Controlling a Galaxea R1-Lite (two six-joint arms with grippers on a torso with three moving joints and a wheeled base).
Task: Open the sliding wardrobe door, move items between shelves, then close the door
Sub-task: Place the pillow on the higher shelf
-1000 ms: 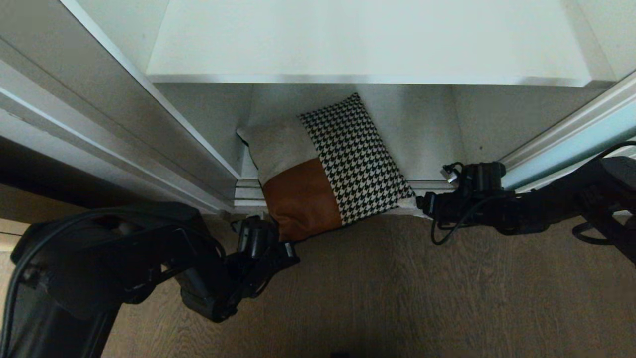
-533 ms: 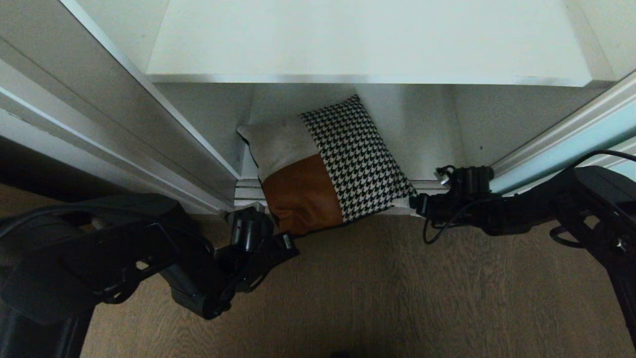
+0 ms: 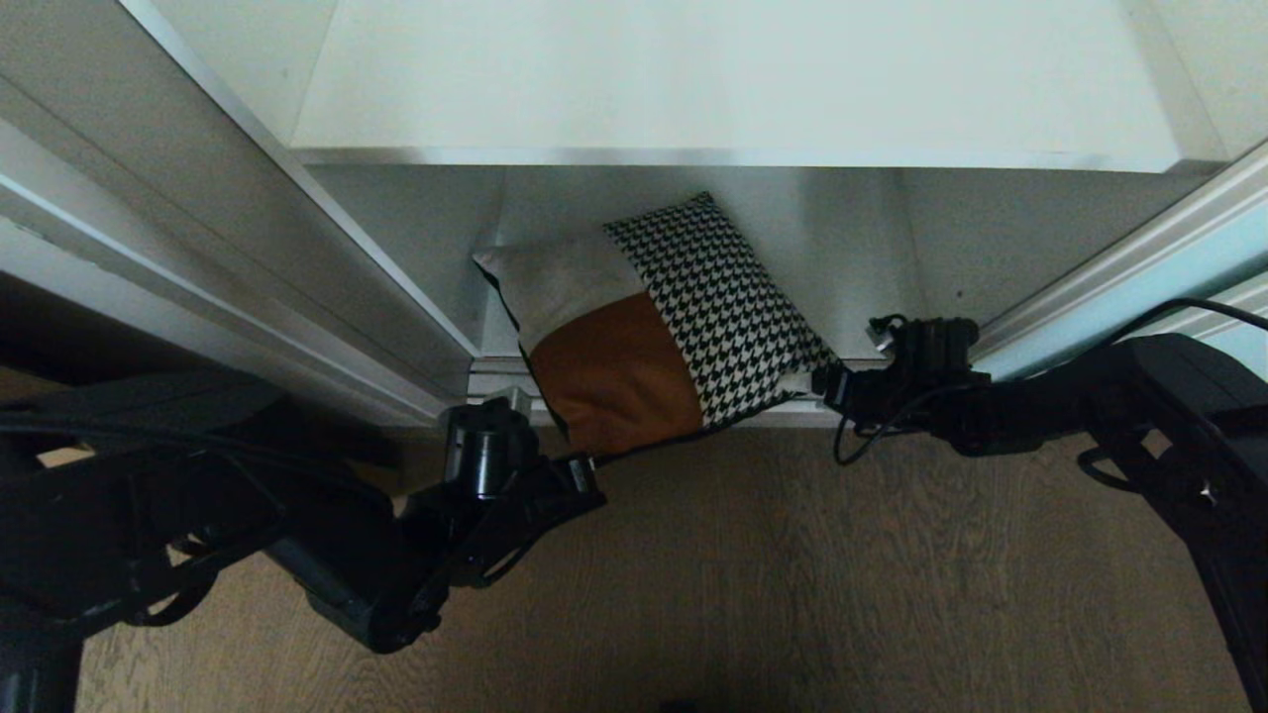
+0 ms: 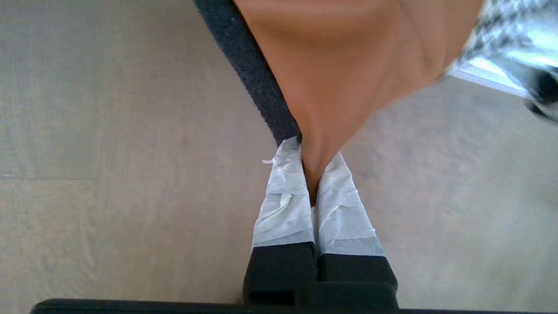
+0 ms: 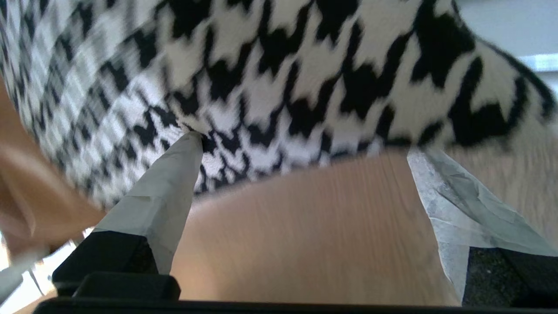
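cushion blurred, upper shelf cropped

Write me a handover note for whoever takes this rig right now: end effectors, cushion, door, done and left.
Left end effector: shut on the rust-brown corner of the cushion, holding it at the wardrobe's front edge.
Right end effector: open at the houndstooth corner, one finger touching the fabric, no grip.
Cushion: tilted in the lower compartment, near end hanging out over the wood floor, below the bare upper shelf.
Sliding wardrobe door: open, at the right.
Done: door opened, one corner gripped.
Left: close the right end effector, place the cushion on the target shelf, release, close the door.
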